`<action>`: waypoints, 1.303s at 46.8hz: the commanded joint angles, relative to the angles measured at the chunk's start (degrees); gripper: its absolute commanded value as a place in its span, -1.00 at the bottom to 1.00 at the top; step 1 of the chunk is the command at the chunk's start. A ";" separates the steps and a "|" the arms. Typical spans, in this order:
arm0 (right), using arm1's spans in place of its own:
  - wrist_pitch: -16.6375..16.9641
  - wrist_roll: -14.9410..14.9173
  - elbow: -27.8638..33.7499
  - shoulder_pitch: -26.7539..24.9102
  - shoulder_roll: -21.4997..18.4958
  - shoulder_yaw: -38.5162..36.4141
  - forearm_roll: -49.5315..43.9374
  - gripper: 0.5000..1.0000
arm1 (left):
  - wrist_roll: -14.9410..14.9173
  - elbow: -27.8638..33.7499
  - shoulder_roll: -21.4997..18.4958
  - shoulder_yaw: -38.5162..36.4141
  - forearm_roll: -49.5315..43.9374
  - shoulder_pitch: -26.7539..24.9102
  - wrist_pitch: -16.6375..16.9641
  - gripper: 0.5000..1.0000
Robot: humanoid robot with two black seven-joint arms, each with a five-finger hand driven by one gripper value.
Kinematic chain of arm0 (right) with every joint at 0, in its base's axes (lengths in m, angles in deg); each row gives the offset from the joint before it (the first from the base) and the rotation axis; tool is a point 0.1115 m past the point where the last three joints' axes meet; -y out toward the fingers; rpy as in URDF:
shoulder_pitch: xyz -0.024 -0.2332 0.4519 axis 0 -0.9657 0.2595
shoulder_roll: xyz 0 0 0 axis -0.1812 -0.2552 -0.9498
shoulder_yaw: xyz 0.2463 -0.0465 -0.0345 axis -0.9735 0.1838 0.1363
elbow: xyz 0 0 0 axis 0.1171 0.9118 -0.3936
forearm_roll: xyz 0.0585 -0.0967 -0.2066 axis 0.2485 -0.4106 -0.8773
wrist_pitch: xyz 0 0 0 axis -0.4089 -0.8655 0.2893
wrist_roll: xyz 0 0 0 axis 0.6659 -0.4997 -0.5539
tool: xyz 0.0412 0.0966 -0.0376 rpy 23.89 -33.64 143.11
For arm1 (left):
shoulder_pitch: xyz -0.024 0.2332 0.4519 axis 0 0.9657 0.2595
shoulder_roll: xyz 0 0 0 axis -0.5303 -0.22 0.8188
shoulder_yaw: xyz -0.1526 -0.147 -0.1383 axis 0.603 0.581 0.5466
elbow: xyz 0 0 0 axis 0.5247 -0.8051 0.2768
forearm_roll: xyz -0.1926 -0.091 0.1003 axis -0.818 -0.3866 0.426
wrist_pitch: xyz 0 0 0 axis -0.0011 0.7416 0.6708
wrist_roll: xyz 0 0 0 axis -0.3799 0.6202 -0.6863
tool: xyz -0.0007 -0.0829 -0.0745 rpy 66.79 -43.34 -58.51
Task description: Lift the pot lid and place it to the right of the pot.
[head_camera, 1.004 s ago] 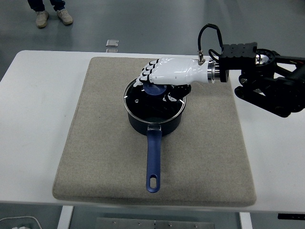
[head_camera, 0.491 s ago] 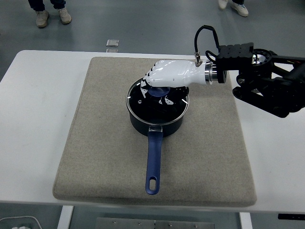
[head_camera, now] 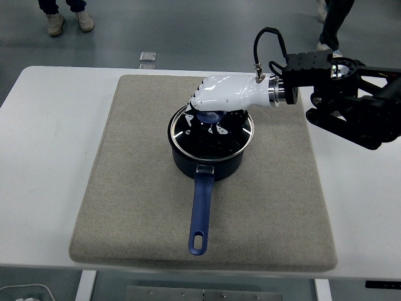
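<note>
A dark blue pot (head_camera: 207, 164) with a long blue handle (head_camera: 201, 210) pointing toward the near edge stands on the grey mat (head_camera: 125, 188). Its glass lid (head_camera: 213, 133) has a blue knob and sits slightly shifted right over the pot's rim. My right hand (head_camera: 212, 103), white with a black arm behind it, reaches in from the right and curls around the knob from above. The knob is mostly hidden under the fingers. The left arm does not show.
The mat covers the middle of the white table (head_camera: 44, 157). A small clear object (head_camera: 148, 58) lies on the floor beyond the far edge. A person's shoes (head_camera: 69, 24) show at top left, and another person's legs (head_camera: 335, 22) at top right.
My right hand has closed on the knob and drawn the lid to the right. The pot has slid a little to the right with it.
</note>
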 commanded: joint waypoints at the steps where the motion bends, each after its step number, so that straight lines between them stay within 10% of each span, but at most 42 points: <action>1: -0.05 0.01 0.06 0.33 0.00 -0.29 0.13 -1.00 | 0.01 0.00 0.00 0.00 0.00 0.00 0.00 1.00; 61: 0.04 0.01 0.06 3.32 0.09 -0.37 0.75 -1.00 | 0.01 0.00 0.00 0.00 0.00 0.00 0.00 1.00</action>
